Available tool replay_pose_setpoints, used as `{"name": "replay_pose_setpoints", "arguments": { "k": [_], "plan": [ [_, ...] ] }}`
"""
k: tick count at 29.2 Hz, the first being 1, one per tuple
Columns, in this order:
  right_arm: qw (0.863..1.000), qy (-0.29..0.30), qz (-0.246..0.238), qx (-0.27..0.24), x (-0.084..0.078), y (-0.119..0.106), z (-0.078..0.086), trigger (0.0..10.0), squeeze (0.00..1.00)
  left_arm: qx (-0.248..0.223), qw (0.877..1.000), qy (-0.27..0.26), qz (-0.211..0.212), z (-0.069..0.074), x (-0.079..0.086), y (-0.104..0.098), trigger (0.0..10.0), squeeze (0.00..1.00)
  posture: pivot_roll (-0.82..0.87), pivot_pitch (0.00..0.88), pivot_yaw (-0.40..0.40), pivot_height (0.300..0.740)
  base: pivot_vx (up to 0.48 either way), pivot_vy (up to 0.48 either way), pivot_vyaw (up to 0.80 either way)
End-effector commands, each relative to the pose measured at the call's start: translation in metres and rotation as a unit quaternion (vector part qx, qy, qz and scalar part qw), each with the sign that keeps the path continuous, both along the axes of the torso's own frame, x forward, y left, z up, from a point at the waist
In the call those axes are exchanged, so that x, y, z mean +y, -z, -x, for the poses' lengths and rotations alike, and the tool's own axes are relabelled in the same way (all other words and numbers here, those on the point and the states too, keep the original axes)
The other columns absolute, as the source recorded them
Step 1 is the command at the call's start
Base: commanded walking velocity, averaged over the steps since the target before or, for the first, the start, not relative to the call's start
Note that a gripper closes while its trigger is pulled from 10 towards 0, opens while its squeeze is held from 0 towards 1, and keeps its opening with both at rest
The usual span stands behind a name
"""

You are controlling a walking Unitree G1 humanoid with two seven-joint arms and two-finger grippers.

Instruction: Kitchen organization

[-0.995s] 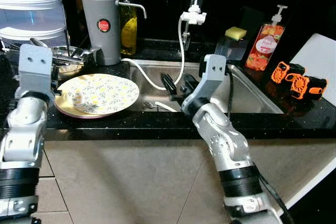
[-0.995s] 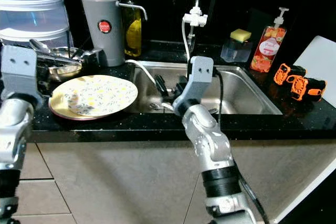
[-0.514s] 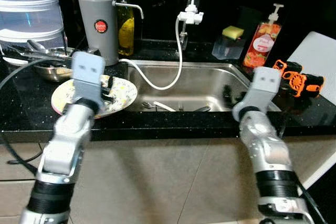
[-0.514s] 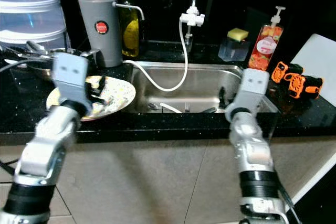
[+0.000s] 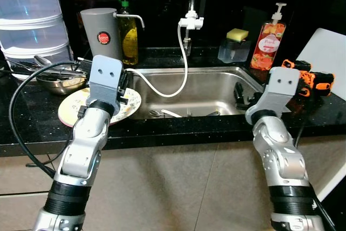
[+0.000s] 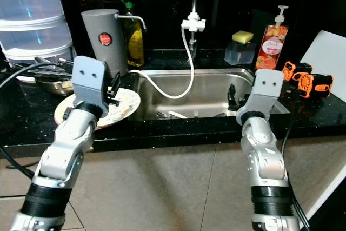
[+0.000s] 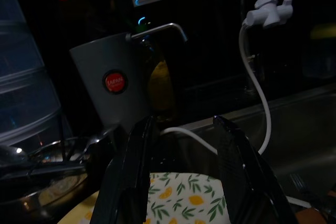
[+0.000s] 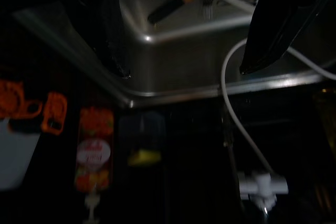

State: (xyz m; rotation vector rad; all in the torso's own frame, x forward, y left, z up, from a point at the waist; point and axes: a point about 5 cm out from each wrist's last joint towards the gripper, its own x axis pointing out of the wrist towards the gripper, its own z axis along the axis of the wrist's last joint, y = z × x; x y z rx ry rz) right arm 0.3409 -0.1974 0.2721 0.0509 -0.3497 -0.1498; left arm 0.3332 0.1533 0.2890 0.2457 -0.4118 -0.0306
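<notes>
Both sets of jaws stand spread and empty, the left gripper (image 7: 181, 182) over the lemon-patterned plate (image 5: 70, 110) on the black surface (image 5: 32, 128), the right gripper (image 8: 181, 38) over the sink (image 5: 211, 85) holding cutlery (image 5: 186, 113).

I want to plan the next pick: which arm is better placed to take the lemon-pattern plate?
Left. The left claw hangs open directly over the plate, while the right claw is at the sink's far side.
</notes>
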Motion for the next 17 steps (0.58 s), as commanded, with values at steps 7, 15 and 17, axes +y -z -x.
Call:
{"name": "replay_pose_setpoints", "arguments": {
  "k": [7, 15, 17],
  "plan": [
    [1.0, 0.013, 0.012, -0.017, -0.0027, -0.0016, 0.008, 10.0, 0.0, 0.0, 1.0, -0.001, 0.0, -0.0039, -0.0022, 0.0101, 10.0, 0.0, 0.05, 0.0, 0.03, 0.74, 0.202, 0.0, 0.0],
    [1.0, 0.009, 0.014, -0.019, -0.0001, -0.0014, 0.0066, 10.0, 0.0, -0.008, 1.0, -0.005, 0.003, -0.0055, 0.0, 0.0095, 10.0, 0.0, 0.06, 0.0, 0.022, 0.74, 0.472, 0.0, 0.0],
    [1.0, 0.007, 0.014, -0.018, 0.0006, -0.0011, 0.0056, 10.0, 0.0, -0.008, 1.0, -0.007, 0.002, -0.0054, 0.0007, 0.0097, 10.0, 0.0, 0.06, 0.0, 0.02, 0.74, 0.472, 0.0, 0.0]
  ]
}}
